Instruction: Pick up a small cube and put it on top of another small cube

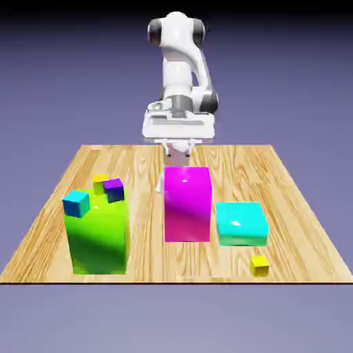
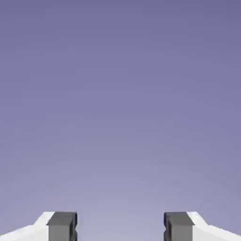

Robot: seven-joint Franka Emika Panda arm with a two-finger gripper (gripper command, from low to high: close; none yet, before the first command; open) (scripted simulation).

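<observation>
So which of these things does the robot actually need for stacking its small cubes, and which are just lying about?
For the job, as I judge it:
- small yellow cube by the cyan block
- small yellow cube by the green block
- open pincer

Just lying about:
- purple cube
- teal-blue cube
- green, magenta, cyan blocks

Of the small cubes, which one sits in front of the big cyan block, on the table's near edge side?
The small yellow cube at the exterior view's right; the other small cubes appear at the green block.
</observation>
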